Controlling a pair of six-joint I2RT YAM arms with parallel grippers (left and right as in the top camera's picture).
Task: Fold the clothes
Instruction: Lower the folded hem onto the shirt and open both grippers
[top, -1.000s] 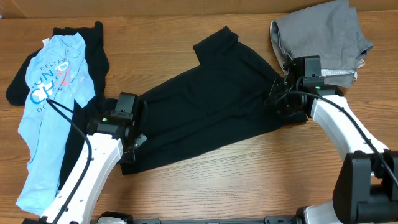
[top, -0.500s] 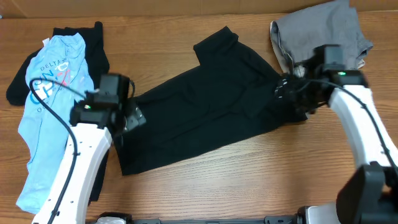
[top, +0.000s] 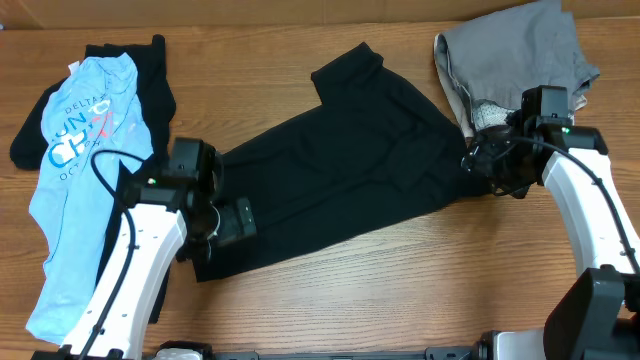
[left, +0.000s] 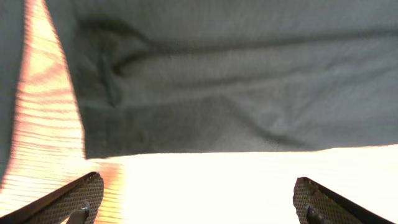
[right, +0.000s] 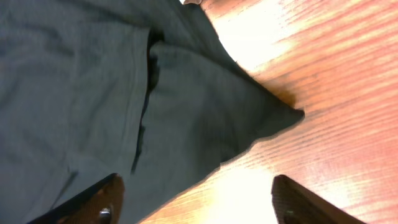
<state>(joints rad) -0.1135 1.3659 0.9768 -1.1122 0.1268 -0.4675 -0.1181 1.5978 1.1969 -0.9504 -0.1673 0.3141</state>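
Though spread, jaws beside black garment (top: 340, 170).

**Workspace surroundings**

My work surface is a wooden table (top: 400, 290), mid-brown, with the grain running left to right in the overhead view. A paler tan strip (top: 250, 10) borders its far edge. Lighting is strong: in both my wrist views the bare wood glares, nearly white on the left and orange-pink on the right.

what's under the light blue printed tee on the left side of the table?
A crumpled black cloth garment lies under the light blue printed t-shirt, showing past its top, left and right edges. Its shape and full extent are hidden by the shirt.
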